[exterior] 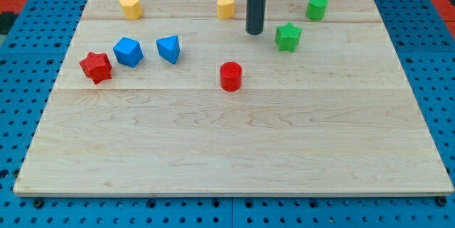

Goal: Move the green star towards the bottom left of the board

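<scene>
The green star [288,37] lies on the wooden board [234,143] near the view's top, right of centre. My tip [255,33] is the lower end of a dark rod that comes down from the view's top. It stands just left of the green star, a small gap apart, and right of the yellow block [225,6].
A green cylinder [317,7] sits up and right of the star. A red cylinder [230,76] lies below and left of my tip. A blue triangular block [169,48], a blue block [128,51], a red star [96,67] and a yellow block [130,6] sit at the left.
</scene>
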